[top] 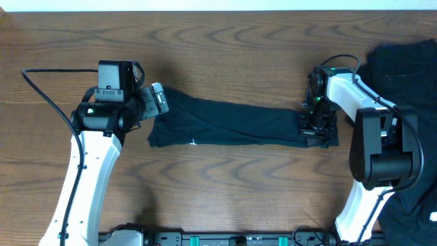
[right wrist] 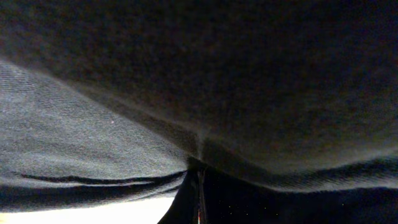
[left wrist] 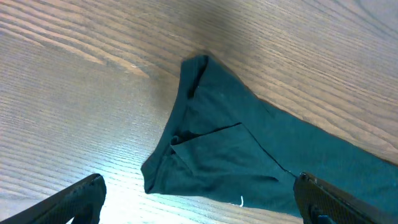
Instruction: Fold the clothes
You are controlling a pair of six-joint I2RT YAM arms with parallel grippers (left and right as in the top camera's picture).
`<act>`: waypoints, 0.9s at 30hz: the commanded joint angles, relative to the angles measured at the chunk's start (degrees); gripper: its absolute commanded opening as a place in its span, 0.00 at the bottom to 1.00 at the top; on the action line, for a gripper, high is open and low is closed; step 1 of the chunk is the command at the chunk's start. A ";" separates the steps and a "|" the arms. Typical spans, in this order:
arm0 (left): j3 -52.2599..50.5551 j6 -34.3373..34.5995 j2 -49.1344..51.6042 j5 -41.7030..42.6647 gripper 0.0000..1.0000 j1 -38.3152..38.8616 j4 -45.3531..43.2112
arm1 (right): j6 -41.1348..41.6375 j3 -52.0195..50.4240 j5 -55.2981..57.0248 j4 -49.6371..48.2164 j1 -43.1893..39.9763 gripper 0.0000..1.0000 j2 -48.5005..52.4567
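T-shirt point(top: 232, 121) banded long across worktop point(top: 225, 48). Left tool point(top: 158, 101) wide open, empty, at its 9 o'clock end; right tool point(top: 316, 126) clamped onto 3 o'clock end.

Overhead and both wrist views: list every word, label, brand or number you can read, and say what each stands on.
No readable text in any view.
White speck on the dark shirt: too small to tell whether it is print.
Robot arms and table: no legible markings.
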State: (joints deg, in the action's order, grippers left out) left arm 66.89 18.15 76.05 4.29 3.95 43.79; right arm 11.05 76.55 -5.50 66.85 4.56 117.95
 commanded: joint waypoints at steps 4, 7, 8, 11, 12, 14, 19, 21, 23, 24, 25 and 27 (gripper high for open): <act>0.31 -0.26 -0.07 -0.44 0.98 -0.13 0.33 | -0.85 4.07 2.03 0.37 -0.26 0.02 -2.82; 0.31 -0.26 -0.07 -0.44 0.98 -0.13 0.31 | -0.83 6.88 2.10 1.49 -0.28 0.06 -4.79; 0.31 -0.26 -0.07 -0.44 0.98 -0.13 0.31 | -0.83 7.54 2.08 1.84 -0.33 0.07 -5.27; 0.31 -0.26 -0.07 -0.44 0.98 -0.13 0.33 | -0.35 8.31 2.12 2.60 -0.85 0.08 -6.62; 0.31 -0.26 -0.07 -0.44 0.98 -0.13 0.33 | -0.09 8.31 2.29 2.86 -1.18 0.09 -6.75; 0.31 -0.26 -0.07 -0.44 0.98 -0.13 0.33 | 0.11 8.28 2.29 3.50 -2.14 0.09 -6.75; 0.31 -0.26 -0.07 -0.44 0.98 -0.13 0.31 | 0.04 7.85 2.32 3.63 -4.87 0.10 -6.73; 0.31 -0.26 -0.07 -0.44 0.98 -0.13 0.31 | 0.04 7.85 2.38 3.45 -5.53 0.11 -6.73; 0.31 -0.26 -0.07 -0.44 0.98 -0.13 0.31 | 0.04 7.76 3.28 3.43 -6.16 0.14 -6.73; 0.31 -0.26 -0.07 -0.44 0.98 -0.13 0.33 | 0.04 7.67 4.20 3.43 -6.43 0.15 -6.73; 0.31 -0.26 -0.07 -0.44 0.98 -0.13 0.31 | 0.04 7.52 5.20 3.39 -6.71 0.17 -6.73; 0.31 -0.26 -0.07 -0.44 0.98 -0.13 0.33 | 0.00 7.08 5.73 3.06 -7.43 0.22 -6.73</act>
State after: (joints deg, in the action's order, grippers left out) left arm 66.89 18.15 76.07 4.29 3.95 43.88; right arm 11.20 84.25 -2.00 70.24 -1.78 111.63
